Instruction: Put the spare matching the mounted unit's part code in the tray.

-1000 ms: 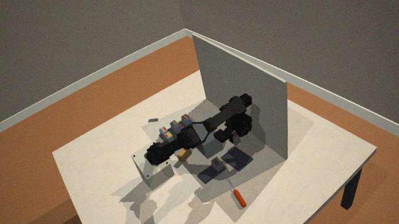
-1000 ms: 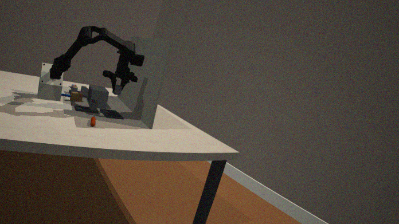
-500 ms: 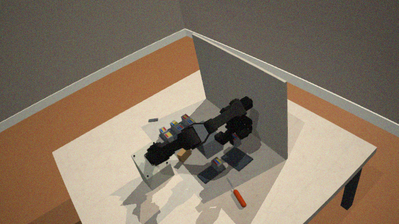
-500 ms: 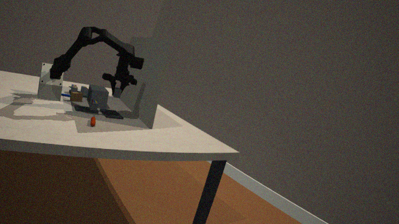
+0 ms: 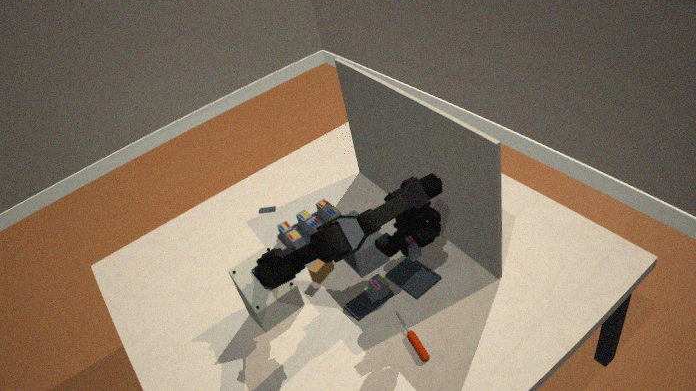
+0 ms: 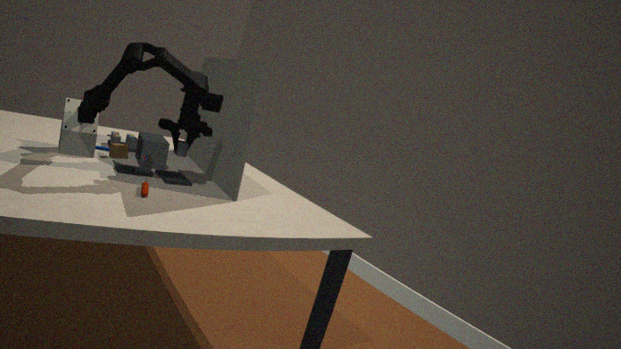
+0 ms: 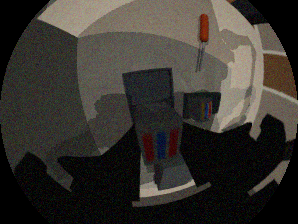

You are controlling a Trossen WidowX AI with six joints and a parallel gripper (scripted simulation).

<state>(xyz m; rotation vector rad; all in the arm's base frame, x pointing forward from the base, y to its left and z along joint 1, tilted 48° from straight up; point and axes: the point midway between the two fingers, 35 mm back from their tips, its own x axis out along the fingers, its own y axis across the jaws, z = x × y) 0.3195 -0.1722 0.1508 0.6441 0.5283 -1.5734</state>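
Note:
My gripper (image 5: pixel 410 248) (image 6: pixel 182 144) (image 7: pixel 153 124) is shut on a small grey spare (image 5: pixel 412 242) (image 7: pixel 160 141) with red, blue and red stripes on its face. It holds the spare above the table, over the far end of an empty dark tray (image 5: pixel 417 279) (image 6: pixel 173 177) (image 7: pixel 150 91). A second dark tray (image 5: pixel 359 306) (image 6: pixel 131 170) carries another striped spare (image 5: pixel 379 283) (image 7: pixel 202 108). The grey mounted unit (image 5: pixel 365 257) (image 6: pixel 153 149) stands just left of the gripper. Several striped spares (image 5: pixel 303 222) sit in a row behind it.
A tall grey panel (image 5: pixel 416 160) (image 6: pixel 228 143) stands close behind the gripper. An orange-handled screwdriver (image 5: pixel 417 345) (image 6: pixel 144 188) (image 7: pixel 202 32) lies in front of the trays. A tan box (image 5: pixel 320 269) (image 6: pixel 119 150) sits by the arm's base mount (image 5: pixel 264 306). A small dark chip (image 5: pixel 267 209) lies at the back left.

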